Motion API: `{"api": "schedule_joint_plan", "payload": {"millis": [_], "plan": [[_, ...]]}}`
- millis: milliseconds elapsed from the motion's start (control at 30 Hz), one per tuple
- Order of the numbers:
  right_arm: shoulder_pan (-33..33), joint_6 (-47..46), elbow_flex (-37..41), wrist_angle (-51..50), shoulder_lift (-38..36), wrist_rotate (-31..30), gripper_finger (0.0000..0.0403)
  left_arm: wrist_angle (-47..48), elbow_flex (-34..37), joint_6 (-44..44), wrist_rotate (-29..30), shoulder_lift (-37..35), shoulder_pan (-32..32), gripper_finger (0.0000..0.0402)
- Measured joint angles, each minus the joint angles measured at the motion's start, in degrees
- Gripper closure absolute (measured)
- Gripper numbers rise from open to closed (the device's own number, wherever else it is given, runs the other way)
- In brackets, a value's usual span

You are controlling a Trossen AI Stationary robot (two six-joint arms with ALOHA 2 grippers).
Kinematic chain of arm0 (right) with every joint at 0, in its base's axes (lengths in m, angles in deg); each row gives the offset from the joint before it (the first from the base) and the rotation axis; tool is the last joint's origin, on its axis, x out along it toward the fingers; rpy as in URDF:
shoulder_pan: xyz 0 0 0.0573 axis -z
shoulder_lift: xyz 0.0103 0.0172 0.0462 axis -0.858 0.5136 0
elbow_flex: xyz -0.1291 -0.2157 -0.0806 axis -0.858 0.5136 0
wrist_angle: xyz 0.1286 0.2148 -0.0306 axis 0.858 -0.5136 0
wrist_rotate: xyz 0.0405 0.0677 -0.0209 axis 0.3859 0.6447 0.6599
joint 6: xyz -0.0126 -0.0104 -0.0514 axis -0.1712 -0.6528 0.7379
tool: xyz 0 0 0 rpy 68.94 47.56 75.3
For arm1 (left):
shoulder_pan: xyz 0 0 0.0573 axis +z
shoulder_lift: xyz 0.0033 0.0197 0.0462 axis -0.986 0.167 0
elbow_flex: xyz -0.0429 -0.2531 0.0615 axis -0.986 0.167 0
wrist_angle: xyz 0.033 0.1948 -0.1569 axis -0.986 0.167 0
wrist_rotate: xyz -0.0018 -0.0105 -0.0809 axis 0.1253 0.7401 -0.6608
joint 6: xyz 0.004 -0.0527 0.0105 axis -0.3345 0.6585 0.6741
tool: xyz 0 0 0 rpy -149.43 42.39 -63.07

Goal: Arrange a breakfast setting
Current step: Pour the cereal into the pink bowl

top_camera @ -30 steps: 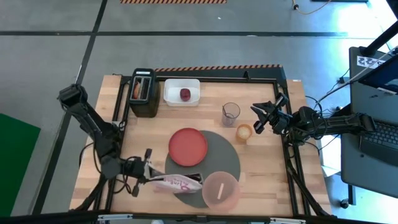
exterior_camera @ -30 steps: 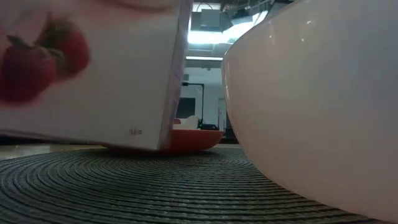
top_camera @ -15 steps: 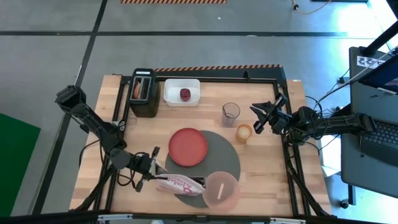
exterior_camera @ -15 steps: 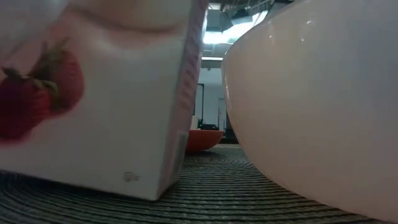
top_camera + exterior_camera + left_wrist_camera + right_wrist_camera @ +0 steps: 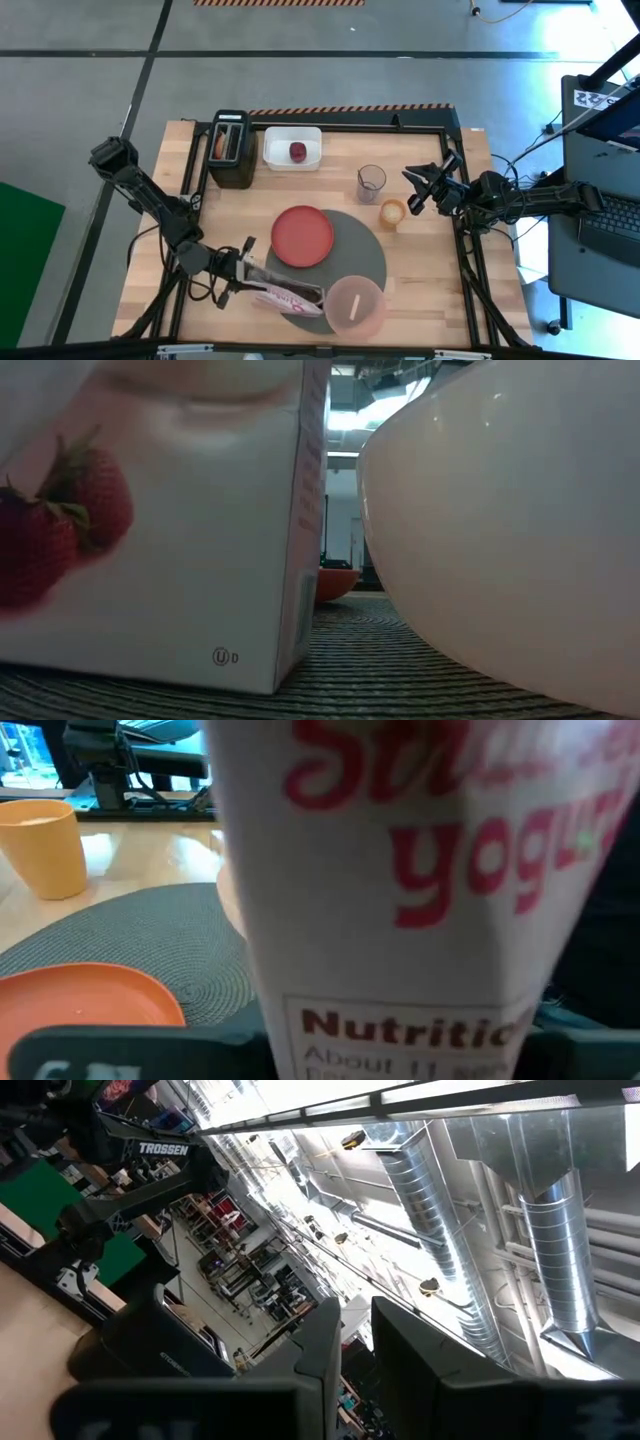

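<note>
The pink cereal box (image 5: 292,294) stands on the near left part of the round dark-grey mat (image 5: 345,262), just left of the pink see-through bowl (image 5: 356,305). My left gripper (image 5: 250,272) is opening on the box. In the low view the box (image 5: 150,560) and the bowl (image 5: 500,530) fill the frame. The red plate (image 5: 302,236) lies on the mat's far left part. A toast (image 5: 219,145) sticks out of the black toaster (image 5: 232,150). The dark-red fruit piece (image 5: 298,151) lies in the white tub (image 5: 293,148). My right gripper (image 5: 416,191) is open and empty at the table's right side. My left gripper has the box between its two fingers at the box's left narrow side (image 5: 400,1040), the one with the nutrition panel. The fingers come level from the table's left. The box stands about upright, its bottom edge (image 5: 150,682) on the mat.
An orange cup (image 5: 392,213) and a clear glass (image 5: 371,182) stand right of the mat, near my right gripper. A thin pale stick shows in the bowl (image 5: 353,304); whether it is the spoon I cannot tell. Bare wood lies at the near right (image 5: 430,290).
My left gripper has come down a little with the cereal box. The box has tipped a little to about upright, and its bottom has come down on the mat beside the bowl.
</note>
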Motion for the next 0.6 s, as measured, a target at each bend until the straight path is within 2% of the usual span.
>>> {"api": "schedule_joint_plan", "payload": {"millis": [400,600], "plan": [[0.0,0.0,0.0,0.0,0.0,0.0,0.0338,1.0,0.0,0.3,-2.0,0.2,-1.2,0.0192],[0.0,0.0,0.0,0.0,0.0,0.0,0.0338,3.5,0.0,5.2,-1.9,0.2,-2.4,0.0162]]}}
